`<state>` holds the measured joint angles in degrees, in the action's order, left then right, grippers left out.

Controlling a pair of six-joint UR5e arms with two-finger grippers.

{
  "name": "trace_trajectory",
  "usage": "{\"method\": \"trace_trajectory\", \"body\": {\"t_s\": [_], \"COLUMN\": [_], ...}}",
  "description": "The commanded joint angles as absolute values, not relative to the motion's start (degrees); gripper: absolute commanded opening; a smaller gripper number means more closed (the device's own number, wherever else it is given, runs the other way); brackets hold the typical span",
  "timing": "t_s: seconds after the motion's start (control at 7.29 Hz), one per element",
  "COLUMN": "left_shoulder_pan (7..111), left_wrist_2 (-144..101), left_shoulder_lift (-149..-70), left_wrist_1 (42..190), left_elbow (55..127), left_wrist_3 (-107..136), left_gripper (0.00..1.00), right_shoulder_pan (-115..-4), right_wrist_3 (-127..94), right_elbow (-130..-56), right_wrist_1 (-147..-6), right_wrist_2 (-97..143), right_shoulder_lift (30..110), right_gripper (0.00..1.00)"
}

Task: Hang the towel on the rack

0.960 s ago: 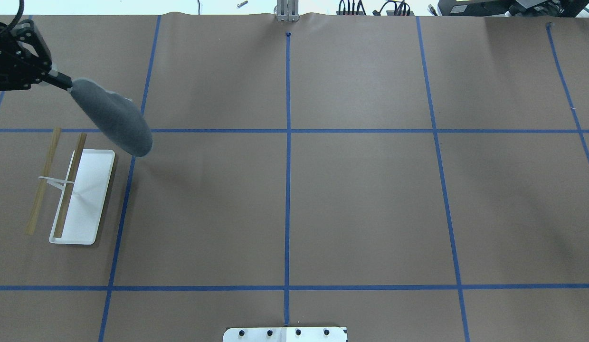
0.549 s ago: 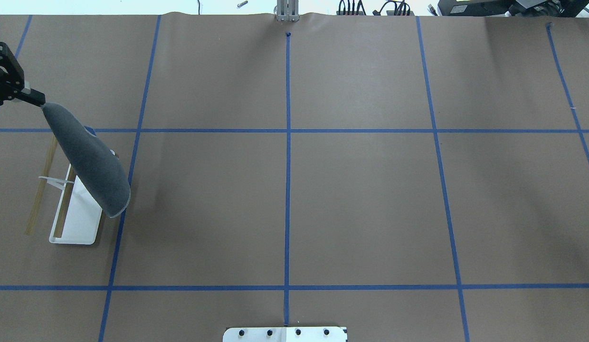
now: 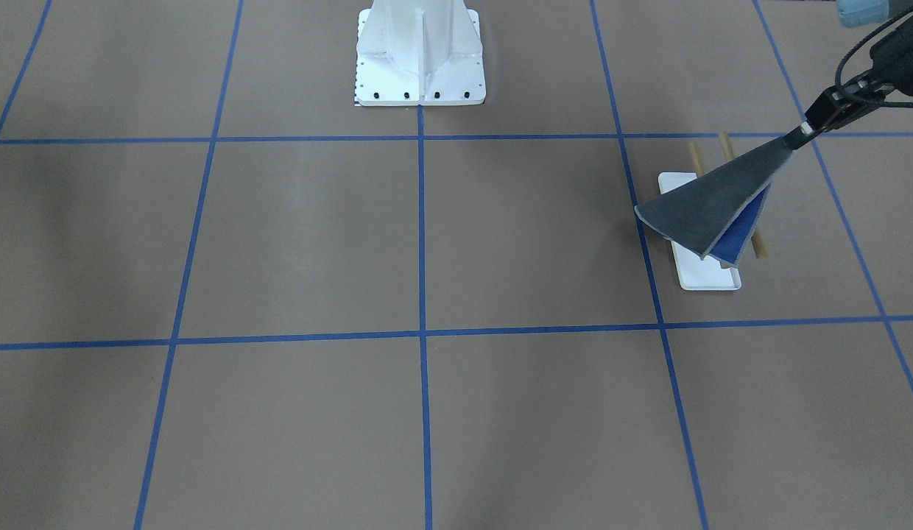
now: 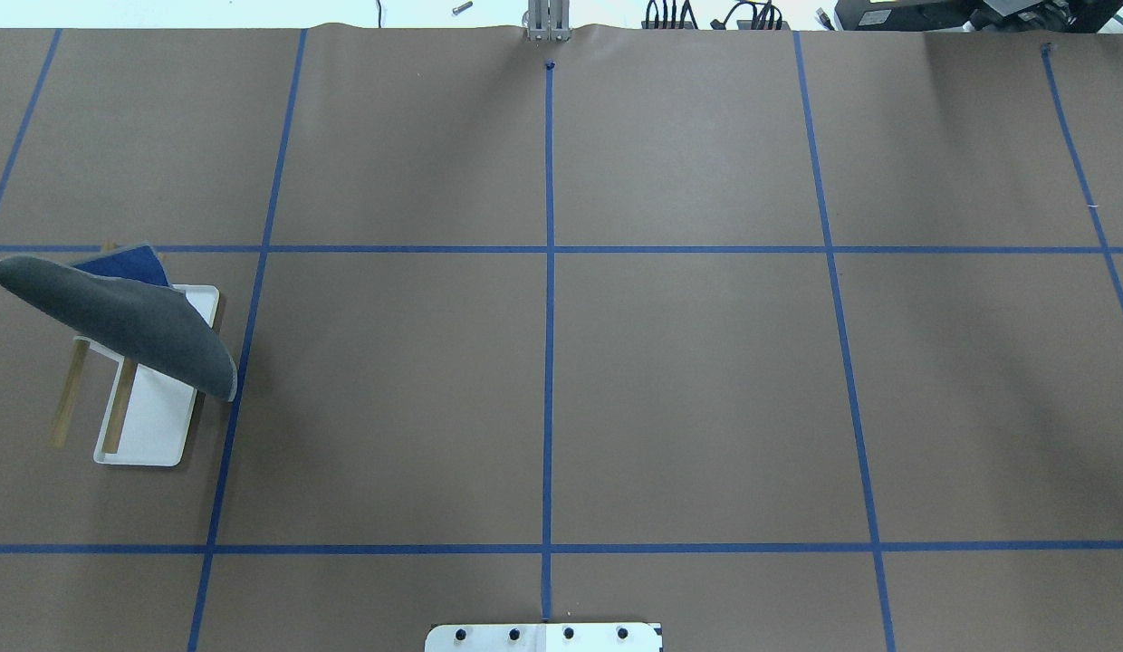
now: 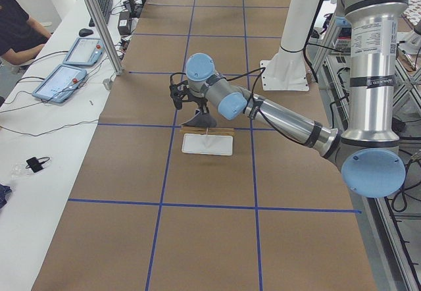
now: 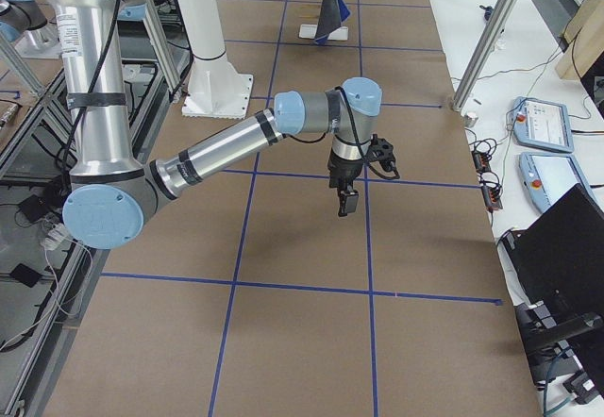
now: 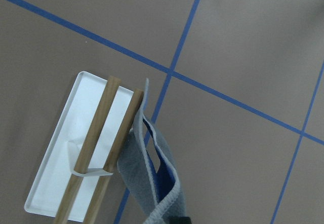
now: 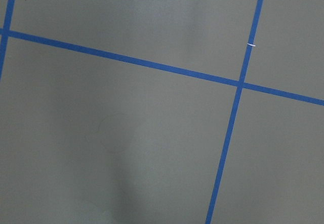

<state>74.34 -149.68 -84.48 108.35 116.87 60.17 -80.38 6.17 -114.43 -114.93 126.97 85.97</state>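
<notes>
At the far left of the overhead view only a dark sliver of the left gripper (image 3: 802,132) shows; the front-facing view gives it whole, its two fingers closed tight on one corner of the single towel (image 4: 136,321). The towel fans out from that pinched corner, folded loosely on itself, with the dark grey side up and outward and a patch of royal blue showing beneath. It hangs in the air over the one rack (image 4: 154,426), across the far half of it. From the left wrist camera the towel's light stitched edge lies along the end of one of the two rods (image 7: 93,133), though I cannot tell whether cloth and wood touch. The two tan rods run parallel, carried on one white forked upright (image 7: 93,172) above one white tray base (image 7: 61,143) standing on the table (image 4: 688,380), which is covered in brown paper and gridded with blue tape. Further right, the white pedestal (image 3: 420,51) sits at the table's middle edge. The right gripper (image 6: 347,195) hangs above bare paper well apart from the rack; only the side camera catches it, so I cannot tell how wide its fingers stand.
</notes>
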Motion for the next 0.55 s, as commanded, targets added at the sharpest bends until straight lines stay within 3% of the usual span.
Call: {"method": "trace_trajectory", "body": {"t_s": [0.0, 0.41], "left_shoulder_pan": [76.5, 77.3], "left_wrist_2": [-149.7, -148.7], "left_shoulder_lift": [-79.1, -78.2], "left_wrist_1": [108.4, 108.4], "left_elbow": [116.3, 111.1], "left_wrist_3": [50.8, 42.3], "left_gripper": [0.00, 0.00], "right_shoulder_pan": [-80.6, -80.8], "right_wrist_3": [8.0, 7.8], "right_elbow": [-114.5, -114.3], "right_wrist_1": [-115.0, -115.0], "right_wrist_2": [128.0, 130.6], "right_shoulder_lift": [86.0, 86.1], "right_gripper": [1.00, 1.00]}}
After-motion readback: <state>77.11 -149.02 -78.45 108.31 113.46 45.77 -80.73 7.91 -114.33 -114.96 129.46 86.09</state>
